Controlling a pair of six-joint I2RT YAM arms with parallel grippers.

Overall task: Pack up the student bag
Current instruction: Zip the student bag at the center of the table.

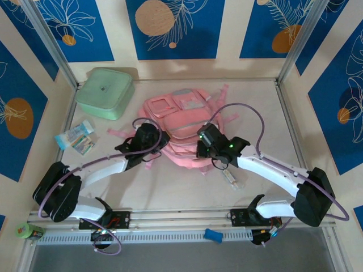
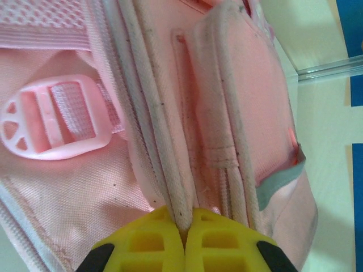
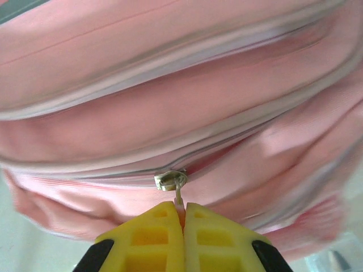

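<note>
Pink student bag (image 1: pixel 180 122) flat on desk (image 1: pixel 170 187); right jaws pinch zip pull (image 3: pixel 172 181), zip track (image 3: pixel 102 171) running crosswise to them; left jaws clamp seam piping (image 2: pixel 167 170) opposite.

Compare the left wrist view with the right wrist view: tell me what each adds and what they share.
Left wrist: a pink strap buckle, a grey strip, and the left gripper pinching a corded seam of the student bag. Right wrist: a metal zipper slider, its zipper pull clamped by the right gripper. Shared: pink bag fabric and shut yellow fingertips.
</note>
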